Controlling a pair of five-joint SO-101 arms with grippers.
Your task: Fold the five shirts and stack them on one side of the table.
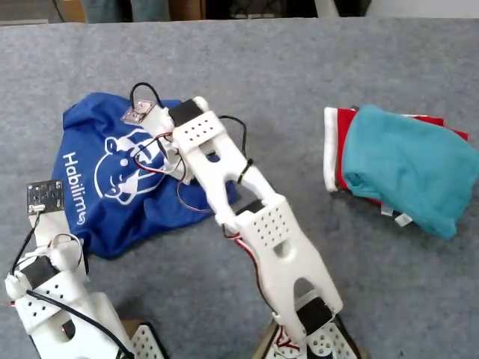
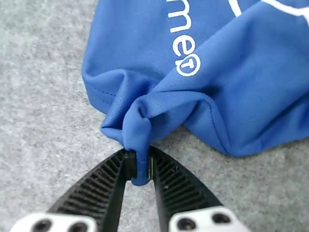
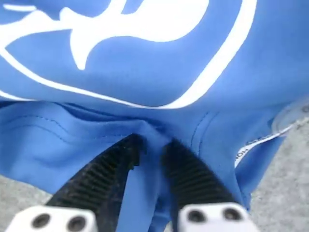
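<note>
While both arms are at work on the same garment, this reads as mid-fold on the blue shirt, which lies crumpled, print up, on the left half of the grey table. Far left: the left gripper sits at the shirt's near-left edge, jaws clamped on a bunched pinch of the stitched hem, with the cloth squeezed tight between the ribbed pads. Pinching a gathered bit likely gives a surer hold than one thin layer lying flat on the felt-like surface. Moving right: the right gripper is over the shirt's far edge, jaws closing on a fold of blue fabric close to a sewn-in label, so probably the neck end, though I can't confirm. Taking hold at opposite ends looks meant to let the arms lift and stretch the cloth, or carry one end over the other; that's my guess, fold not yet made. Far right, well apart from the blue shirt: the pile of folded shirts, teal shirt on top, with a red shirt and a white shirt peeking out beneath at the edge. The pile sits on that side as the task asks, out of the arms' way; I can't tell the exact layer count.
</note>
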